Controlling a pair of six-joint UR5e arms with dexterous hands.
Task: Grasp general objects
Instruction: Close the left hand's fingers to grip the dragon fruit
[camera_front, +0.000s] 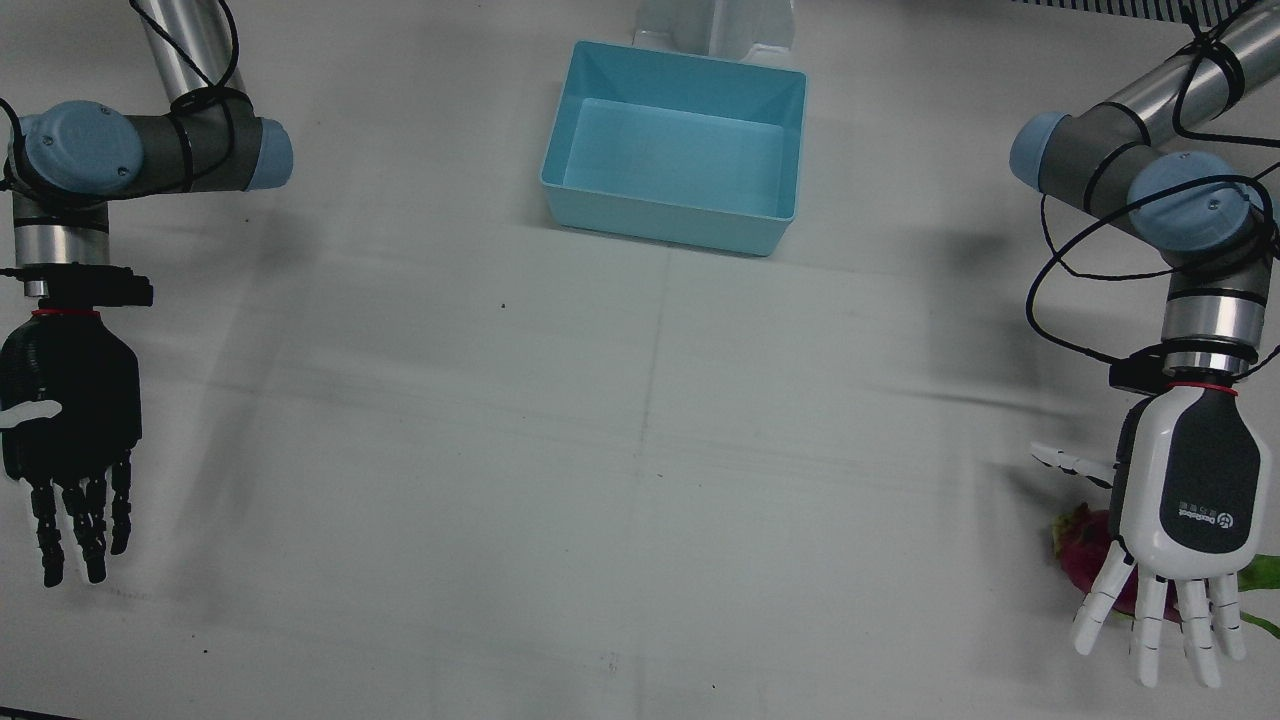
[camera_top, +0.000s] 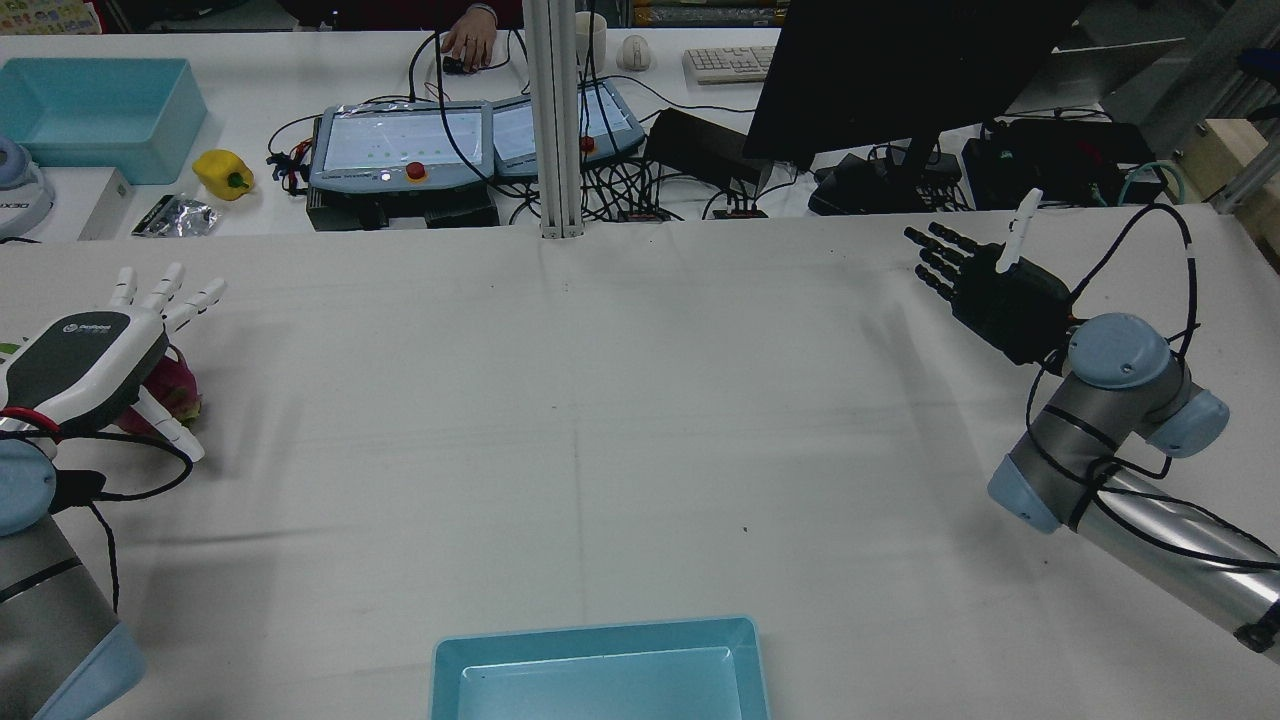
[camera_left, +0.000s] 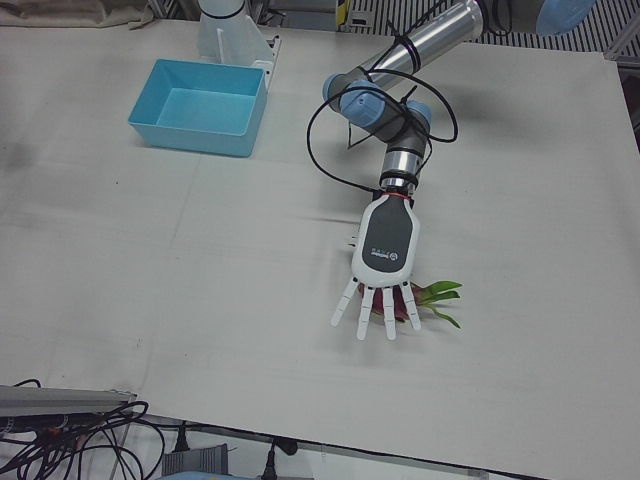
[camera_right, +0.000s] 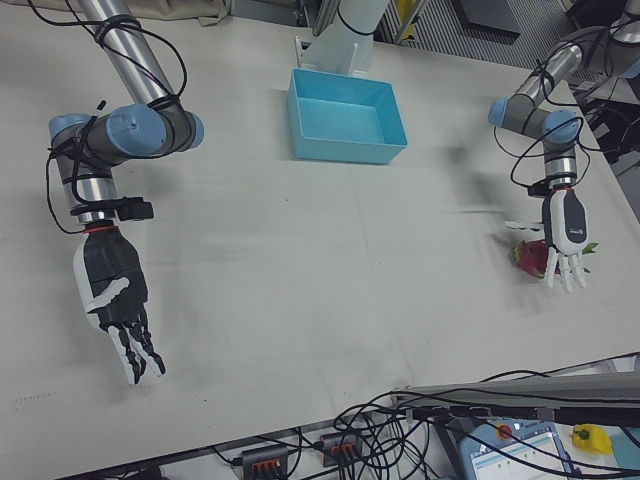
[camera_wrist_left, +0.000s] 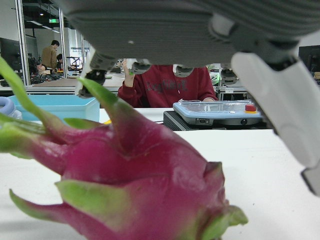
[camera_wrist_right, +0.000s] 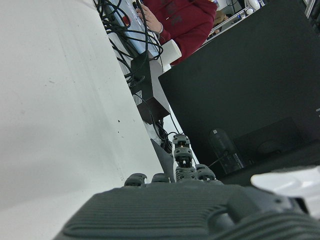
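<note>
A pink dragon fruit (camera_front: 1082, 540) with green scales lies on the white table near the operators' edge; it also shows as the dragon fruit (camera_left: 405, 305), (camera_top: 172, 392), (camera_right: 530, 258) and close up (camera_wrist_left: 135, 175). My white left hand (camera_front: 1185, 515) hovers palm down just over it, fingers spread and straight, open, not closed on it; the same left hand (camera_left: 385, 260), (camera_top: 85, 365). My black right hand (camera_front: 68, 420) hangs open over bare table on the other side, fingers extended, holding nothing; the right hand (camera_top: 985, 285), (camera_right: 115, 300).
A light blue bin (camera_front: 675, 150) stands at the table's middle near the pedestals, also the bin (camera_top: 600, 670). Beyond the table's operator edge are teach pendants (camera_top: 400, 145), cables, a monitor (camera_top: 900, 70), and a person in a red top (camera_wrist_left: 170, 85).
</note>
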